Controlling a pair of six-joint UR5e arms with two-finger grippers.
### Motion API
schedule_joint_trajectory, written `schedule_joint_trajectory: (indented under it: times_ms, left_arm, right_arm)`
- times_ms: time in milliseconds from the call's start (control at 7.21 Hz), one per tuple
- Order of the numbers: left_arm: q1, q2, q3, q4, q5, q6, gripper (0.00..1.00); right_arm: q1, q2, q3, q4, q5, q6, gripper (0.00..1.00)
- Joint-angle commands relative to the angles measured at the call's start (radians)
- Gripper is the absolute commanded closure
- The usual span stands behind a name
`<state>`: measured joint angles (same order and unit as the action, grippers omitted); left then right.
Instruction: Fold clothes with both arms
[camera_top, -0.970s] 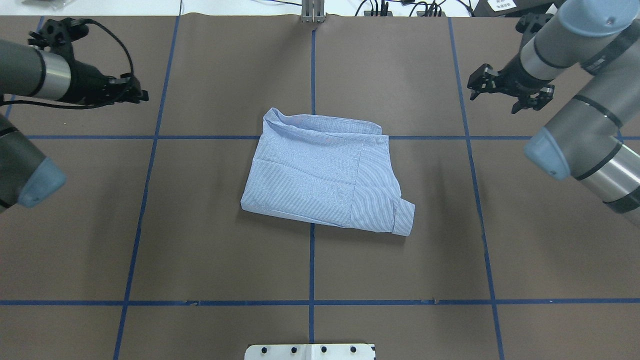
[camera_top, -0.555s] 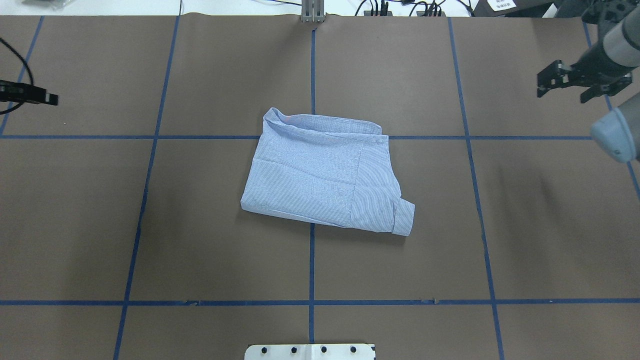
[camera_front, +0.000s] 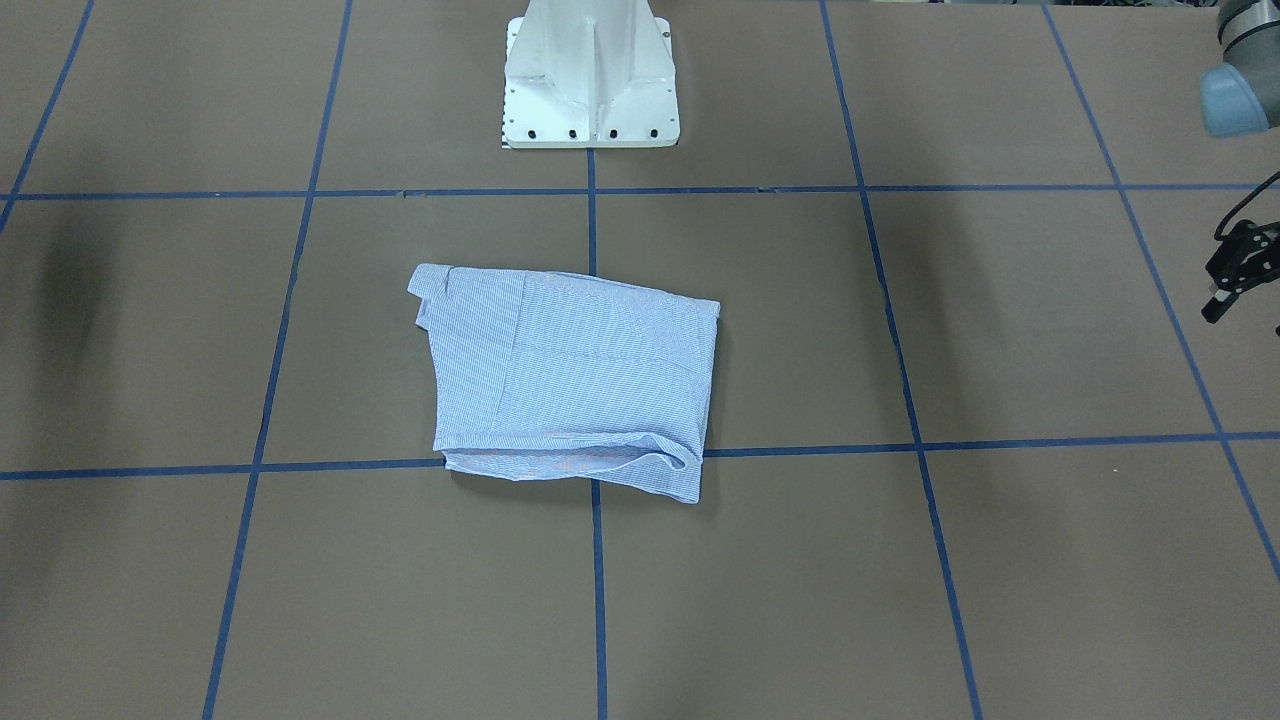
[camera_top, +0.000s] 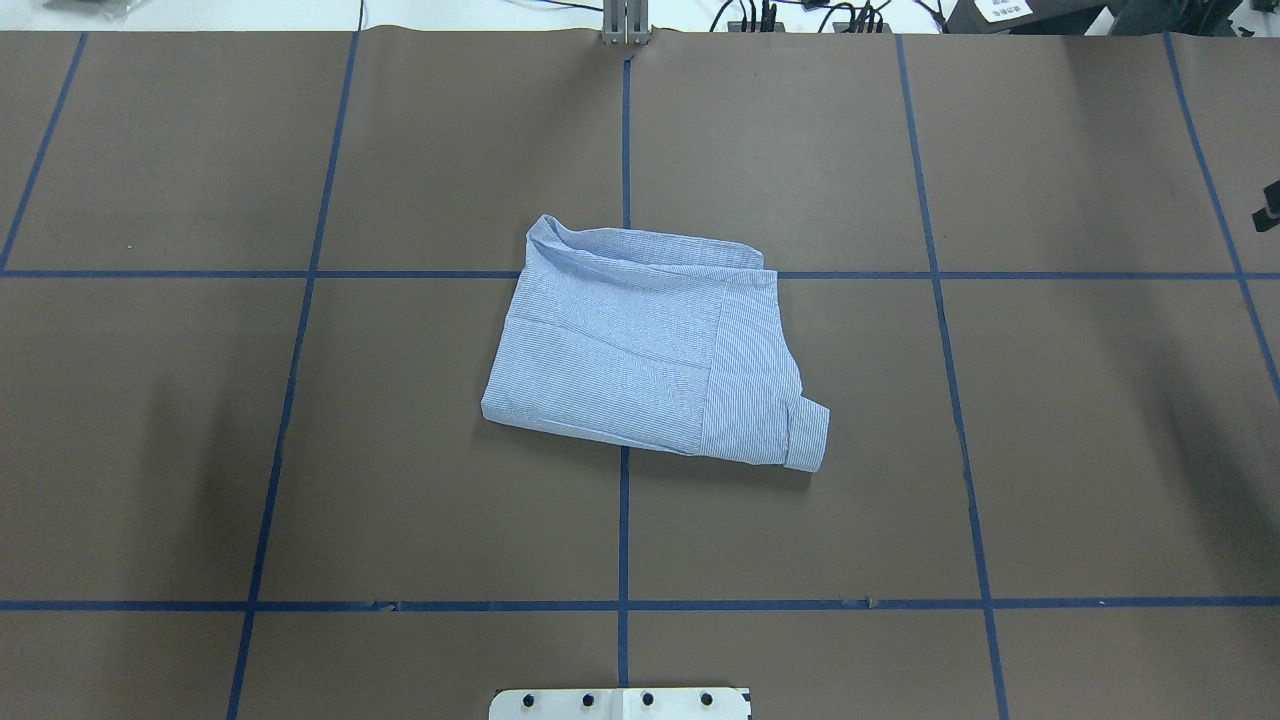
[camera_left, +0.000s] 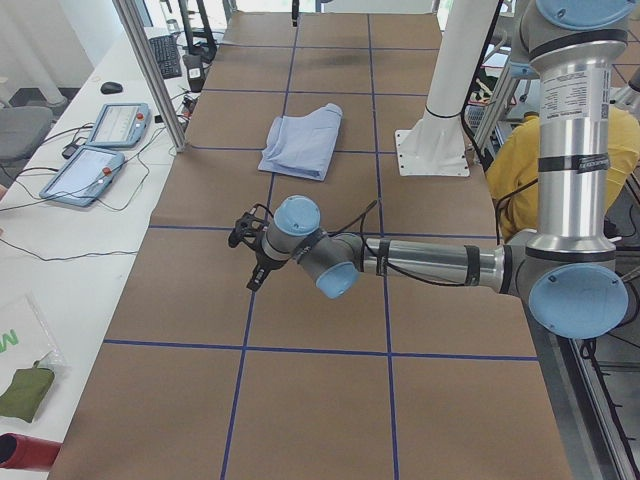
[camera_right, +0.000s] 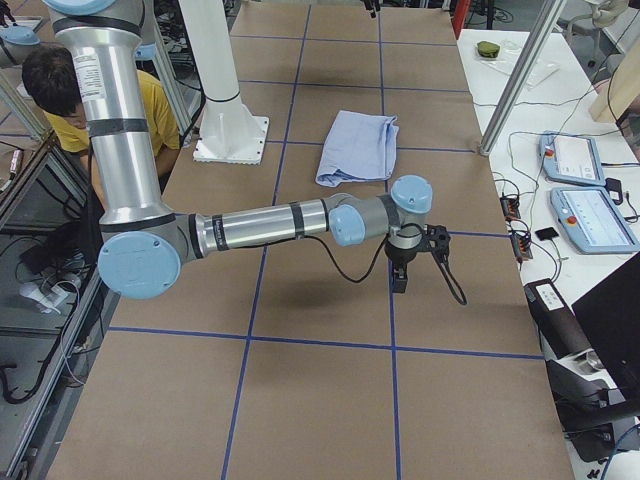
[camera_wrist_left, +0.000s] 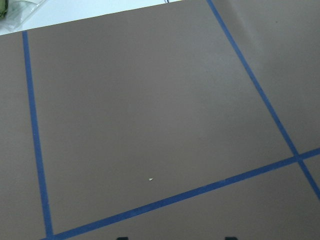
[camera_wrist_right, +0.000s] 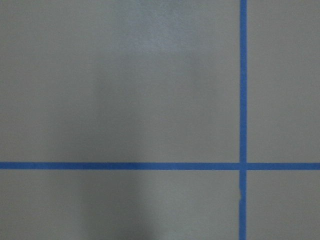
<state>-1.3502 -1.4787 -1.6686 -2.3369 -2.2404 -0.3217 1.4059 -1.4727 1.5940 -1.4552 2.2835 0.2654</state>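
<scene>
We found the left arm (camera_left: 430, 265) stretched low and almost level over the table's left end, its black left gripper (camera_left: 250, 262) pointing down with fingertips (camera_wrist_left: 122, 238) apart. The right arm (camera_right: 260, 228) mirrored it over the right end, with the fingers of the right gripper (camera_right: 405, 265) wide open. Well apart from both, the shirt (camera_top: 650, 350) lay folded into a soft, finely striped blue-and-white rectangle at the middle of the matte brown paper-covered table (camera_top: 400, 150), its rolled collar (camera_top: 600, 240) on the far edge and a cuff (camera_top: 808, 438) at the near right corner.
</scene>
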Motion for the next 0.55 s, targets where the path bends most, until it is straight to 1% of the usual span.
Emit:
schedule_joint_trajectory:
  times_ms: [0,139,416]
  left_arm:
    - [-0.071,0.018,0.0,0.109,-0.001,0.195,0.0]
    - [-0.102,0.018,0.001,0.182,0.001,0.258,0.0]
    - [-0.112,0.017,-0.009,0.328,-0.019,0.259,0.0]
  right_arm:
    - [0.051,-0.05,-0.002,-0.004,0.011,-0.093,0.0]
    - [0.07,-0.058,-0.008,-0.007,0.013,-0.112,0.0]
    - [0.076,-0.055,-0.015,-0.056,0.04,-0.162,0.0]
